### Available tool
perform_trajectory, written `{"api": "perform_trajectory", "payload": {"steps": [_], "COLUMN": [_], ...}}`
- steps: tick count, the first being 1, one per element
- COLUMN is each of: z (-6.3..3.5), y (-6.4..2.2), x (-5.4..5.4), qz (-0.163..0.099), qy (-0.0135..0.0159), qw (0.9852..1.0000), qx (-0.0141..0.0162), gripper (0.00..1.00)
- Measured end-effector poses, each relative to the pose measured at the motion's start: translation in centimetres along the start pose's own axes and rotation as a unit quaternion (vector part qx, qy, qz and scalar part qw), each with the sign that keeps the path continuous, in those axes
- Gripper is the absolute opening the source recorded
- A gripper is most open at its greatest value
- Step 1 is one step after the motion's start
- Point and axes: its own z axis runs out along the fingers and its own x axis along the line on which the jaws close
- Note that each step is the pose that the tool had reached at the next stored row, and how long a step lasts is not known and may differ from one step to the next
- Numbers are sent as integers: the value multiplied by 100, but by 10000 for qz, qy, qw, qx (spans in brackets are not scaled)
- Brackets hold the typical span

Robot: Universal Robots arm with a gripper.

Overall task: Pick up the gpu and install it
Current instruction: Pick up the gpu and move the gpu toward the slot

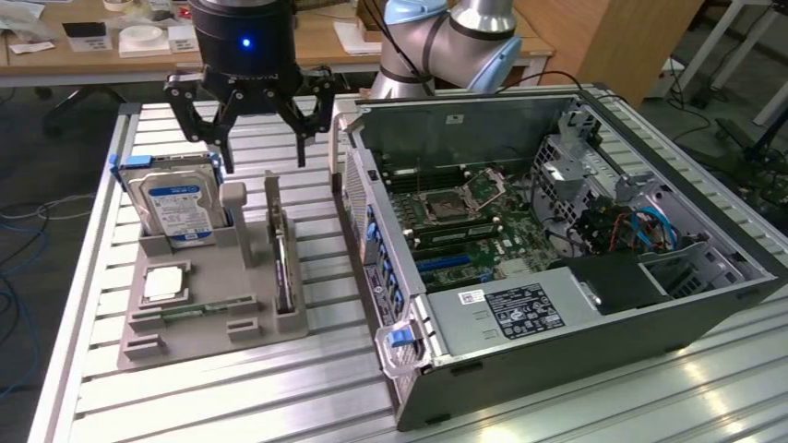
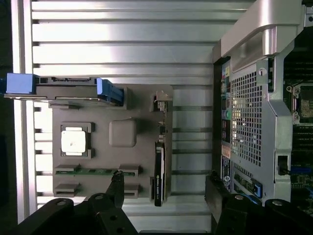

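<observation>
The gpu (image 1: 280,257) is a thin dark card standing on edge in a slot along one side of the grey holder (image 1: 197,323). My gripper (image 1: 261,152) hangs high above the gpu, open, with nothing between its fingers. Through the wrist view the gpu (image 2: 159,169) appears edge-on, below and between the two spread fingers (image 2: 116,183), closer to one of them; the gripper (image 2: 165,188) is well clear of it. The open computer case (image 1: 555,240) stands to the exterior view's right, motherboard exposed.
The grey holder (image 2: 122,132) also carries a silver hard drive (image 1: 179,208) standing upright, a CPU (image 1: 164,283) and a RAM stick (image 1: 191,309). Everything rests on a ribbed aluminium table (image 1: 246,397). The case wall (image 2: 249,112) is close beside the holder.
</observation>
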Motion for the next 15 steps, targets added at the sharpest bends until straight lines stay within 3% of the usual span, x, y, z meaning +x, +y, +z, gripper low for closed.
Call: {"api": "perform_trajectory", "payload": {"steps": [15], "z": [113], "y": [-5], "x": [-1], "qz": [-2], "qy": [0], "qw": [10000], "qx": [-1], "gripper": [76]}}
